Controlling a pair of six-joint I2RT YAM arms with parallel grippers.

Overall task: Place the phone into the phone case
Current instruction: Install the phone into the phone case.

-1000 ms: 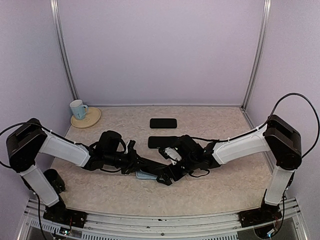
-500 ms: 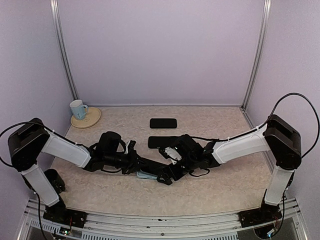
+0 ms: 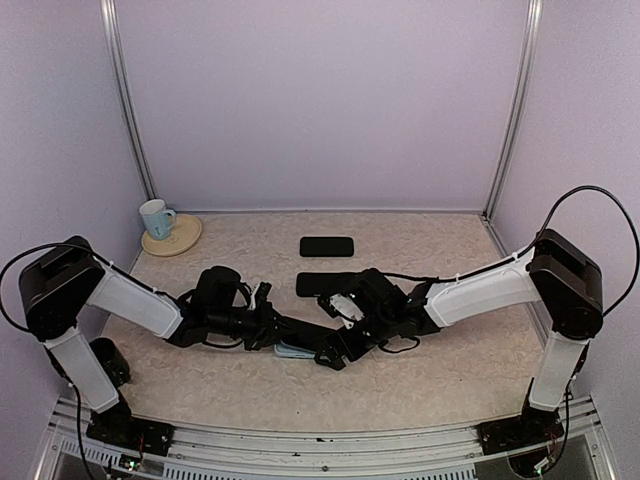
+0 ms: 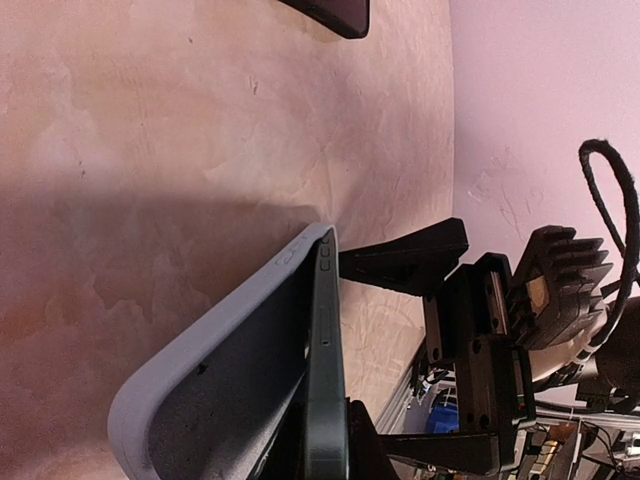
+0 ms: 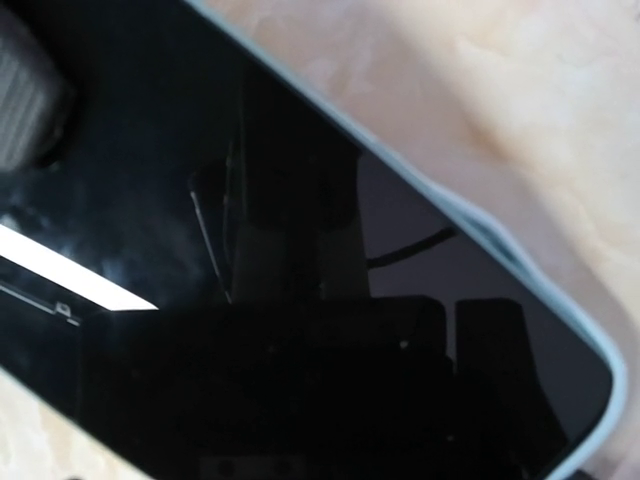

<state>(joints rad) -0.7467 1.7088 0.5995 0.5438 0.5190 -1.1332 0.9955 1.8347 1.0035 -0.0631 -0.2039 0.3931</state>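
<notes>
Lilac walls (image 3: 320, 100), beige mottled surface (image 3: 450, 380), both arms reaching in to meet low at the middle front. Status: insertion is underway, not finished. The phone (image 4: 328, 380) sits partly inside the pale grey phone case (image 4: 225, 315), but in the left wrist view its whole near end is lifted out of the case, and only the phone is tilted; the case lies on the surface. The right wrist view is mostly black glass with the case lip wrapping one side, so that side looks seated. My read is that what's left is pressing the raised end down until the lip closes around it. The left gripper (image 3: 272, 335) is closed and looks clamped on the near end of the phone; its fingers are visible in its own camera, closed on the phone's edge. The right gripper (image 3: 335, 352) has its jaws fully apart and holds nothing. It hangs right over the screen, one finger on each side of the far end of the phone; I can't tell whether they touch it. Off-task items sit well back: two spare black phones (image 3: 326, 246) (image 3: 320, 283), and a mug (image 3: 155, 215) on a coaster (image 3: 178, 240) in the far left corner.
</notes>
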